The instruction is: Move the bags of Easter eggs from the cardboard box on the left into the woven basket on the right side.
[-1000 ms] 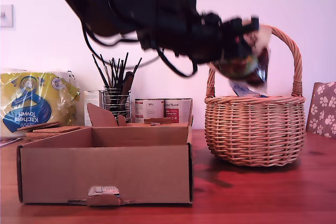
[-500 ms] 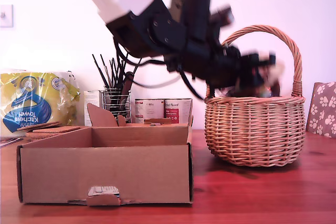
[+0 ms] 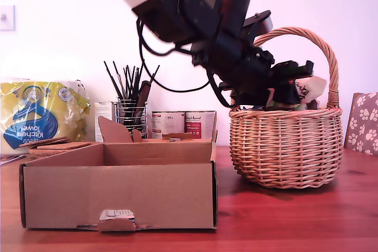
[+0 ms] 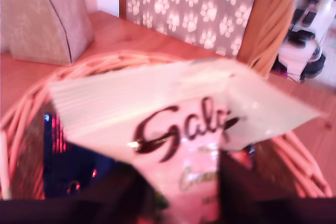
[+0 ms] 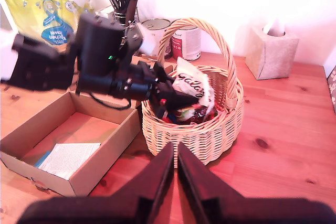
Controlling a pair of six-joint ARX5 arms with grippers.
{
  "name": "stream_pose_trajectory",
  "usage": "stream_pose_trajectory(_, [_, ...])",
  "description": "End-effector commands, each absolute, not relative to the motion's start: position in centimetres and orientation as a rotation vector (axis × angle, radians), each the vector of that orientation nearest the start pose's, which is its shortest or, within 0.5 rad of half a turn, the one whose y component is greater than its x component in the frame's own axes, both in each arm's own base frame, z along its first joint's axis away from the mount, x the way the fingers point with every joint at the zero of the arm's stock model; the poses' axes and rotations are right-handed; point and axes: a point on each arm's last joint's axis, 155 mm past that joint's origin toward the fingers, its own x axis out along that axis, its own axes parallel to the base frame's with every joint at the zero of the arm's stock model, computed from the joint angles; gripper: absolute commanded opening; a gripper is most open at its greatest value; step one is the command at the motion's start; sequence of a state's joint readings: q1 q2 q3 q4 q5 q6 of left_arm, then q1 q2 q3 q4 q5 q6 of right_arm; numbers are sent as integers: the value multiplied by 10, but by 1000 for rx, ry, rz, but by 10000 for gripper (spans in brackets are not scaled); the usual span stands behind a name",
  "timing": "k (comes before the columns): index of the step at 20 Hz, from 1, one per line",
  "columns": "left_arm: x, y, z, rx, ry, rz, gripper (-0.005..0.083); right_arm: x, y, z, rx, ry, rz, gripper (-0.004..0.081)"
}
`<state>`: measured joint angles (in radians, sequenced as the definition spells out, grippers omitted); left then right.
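Box (image 3: 118, 193) at exterior view's left: no bags visible in it, only a paper sheet (image 5: 68, 158) on its floor. Basket (image 3: 286, 146) at exterior view's right. My first gripper (image 3: 292, 87) is down inside the rim, clamped on the white bag (image 4: 178, 124); a blue bag (image 4: 68, 161) lies beneath. Handle (image 3: 331, 57) arches close overhead, so exit room looks tight. My second gripper (image 5: 175, 174) hangs well clear, fingers closed together, holding nothing.

low frontal exterior view, 2 wrist views sharing woven basket (image 3: 286, 146)
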<state>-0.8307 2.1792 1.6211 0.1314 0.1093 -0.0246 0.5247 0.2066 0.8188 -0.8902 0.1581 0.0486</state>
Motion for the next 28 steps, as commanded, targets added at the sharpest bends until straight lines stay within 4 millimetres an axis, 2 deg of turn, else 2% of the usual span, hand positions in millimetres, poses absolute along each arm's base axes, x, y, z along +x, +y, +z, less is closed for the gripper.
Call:
stream_pose_trajectory(1, [414,-483,123,171,501,-914,587,160,60,279,-42,267,360,-13])
stream_pose_trajectory(5, [409,-480,163,218,517,-927,586,160,60,279,-43,266,360,-13])
stream_pose_trajectory(9, [390,-460,191,249,560,-928,561,160,60,279,-47,266,359,-13])
stream_pose_trajectory(11, [379,-448,205,263,583,-927,434,161,59,279,-47,265,355,-13])
stream_pose_trajectory(12, [374,-442,211,276,590,-929,337,161,58,280,-48,265,348,-13])
stream_pose_trajectory(14, [362,-430,222,298,612,-935,48,163,54,280,-51,261,324,-13])
stream_pose_trajectory(15, [356,-425,225,300,625,-941,-31,165,50,282,-56,254,304,-13])
stream_pose_trajectory(20, [342,-405,244,283,575,-941,-17,175,37,298,-63,178,217,-13])
stream_pose_trajectory(22, [337,-390,246,265,542,-929,-19,181,37,302,-74,145,201,-13])
stream_pose_trajectory(25, [328,-356,245,227,494,-895,-19,188,40,299,-89,124,195,-13])
stream_pose_trajectory(28, [317,-315,244,161,459,-841,-19,191,37,314,-132,59,173,-13])
